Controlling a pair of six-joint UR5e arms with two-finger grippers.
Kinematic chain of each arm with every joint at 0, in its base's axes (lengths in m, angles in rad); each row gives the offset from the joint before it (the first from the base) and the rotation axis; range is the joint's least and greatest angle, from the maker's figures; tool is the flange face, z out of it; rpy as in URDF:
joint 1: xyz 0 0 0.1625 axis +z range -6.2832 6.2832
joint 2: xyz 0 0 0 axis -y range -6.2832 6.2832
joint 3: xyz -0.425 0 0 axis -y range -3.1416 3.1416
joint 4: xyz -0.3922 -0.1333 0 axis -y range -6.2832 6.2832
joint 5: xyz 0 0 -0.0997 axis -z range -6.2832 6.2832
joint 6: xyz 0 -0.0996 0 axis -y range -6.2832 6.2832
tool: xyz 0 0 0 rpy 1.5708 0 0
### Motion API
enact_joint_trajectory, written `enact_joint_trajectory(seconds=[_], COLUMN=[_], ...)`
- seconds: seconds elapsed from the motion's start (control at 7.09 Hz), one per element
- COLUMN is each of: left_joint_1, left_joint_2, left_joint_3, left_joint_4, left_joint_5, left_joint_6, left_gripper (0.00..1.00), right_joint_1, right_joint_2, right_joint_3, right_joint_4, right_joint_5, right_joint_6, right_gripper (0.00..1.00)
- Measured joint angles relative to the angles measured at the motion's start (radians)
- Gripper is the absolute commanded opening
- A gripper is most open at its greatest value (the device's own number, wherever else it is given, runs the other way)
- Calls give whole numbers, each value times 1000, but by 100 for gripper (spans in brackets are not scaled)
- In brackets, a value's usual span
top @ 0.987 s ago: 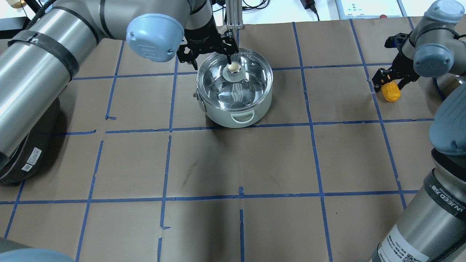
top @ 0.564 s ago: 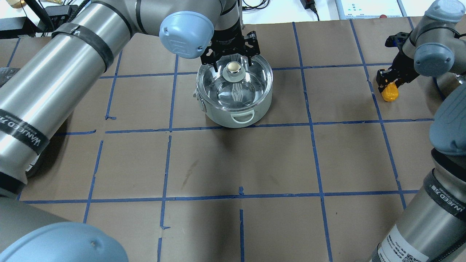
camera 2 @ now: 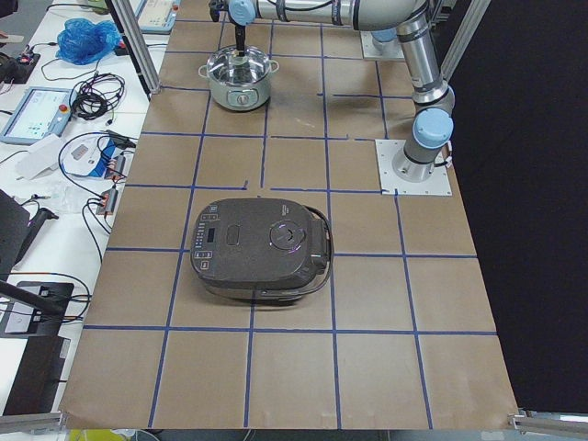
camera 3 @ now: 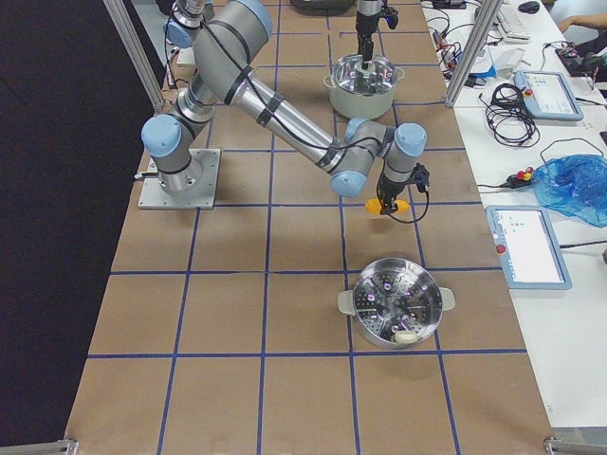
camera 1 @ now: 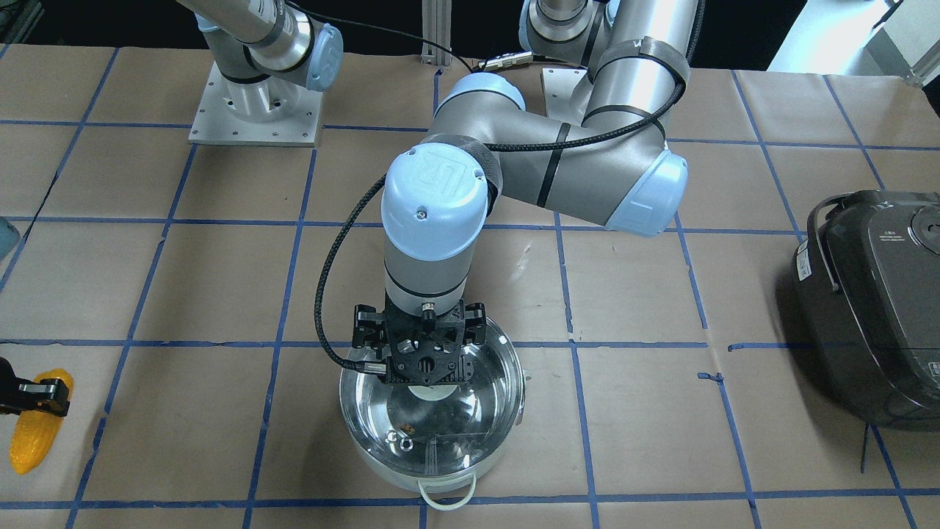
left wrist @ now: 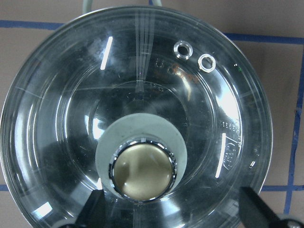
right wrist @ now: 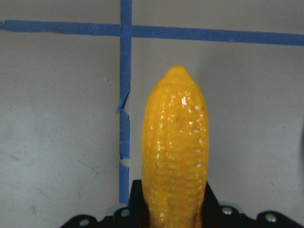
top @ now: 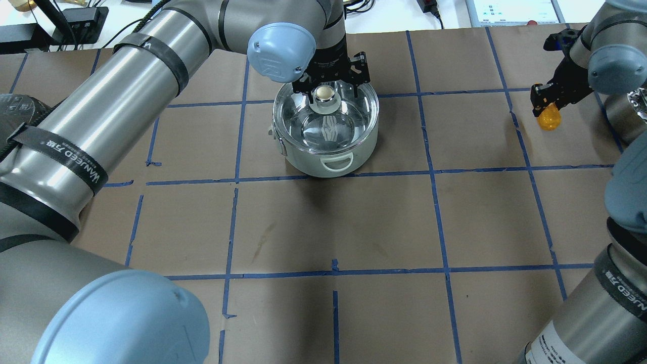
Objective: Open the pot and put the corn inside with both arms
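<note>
Pot stands on the bench, glass lid in place, as the left gripper hangs over it, jaws spread wide on either side of the knob without touching it. Well off to the right, the right gripper clamps the corn by one end, apparently just clear of the bench.

Overhead and front views face each other across the pot, side views distant, wrist cameras close-up.
</note>
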Motion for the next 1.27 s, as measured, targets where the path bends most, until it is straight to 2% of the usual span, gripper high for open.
enact_joint_trajectory(seconds=[0.28, 0.42, 0.71, 0.85, 0.99, 1.27], left_joint_1=[3, 5, 8, 12, 16, 21], left_joint_2=[-6, -7, -16, -19, -18, -15], left_joint_3=[-3, -7, -9, -4, 0, 4], left_joint_4=[0, 1, 1, 0, -2, -3], left_joint_5=[4, 6, 7, 7, 6, 6], left_joint_6=[18, 27, 35, 36, 37, 39], left_gripper=[100, 97, 24, 13, 7, 1], right_joint_1=[8, 15, 47, 77, 121, 217], right_joint_2=[-151, -232, -361, -404, -425, -443], right_joint_3=[0, 1, 2, 3, 2, 0], right_joint_4=[147, 228, 351, 379, 389, 393], right_joint_5=[5, 6, 5, 5, 5, 5], right_joint_6=[0, 0, 3, 17, 51, 158], right_gripper=[4, 4, 4, 4, 4, 4])
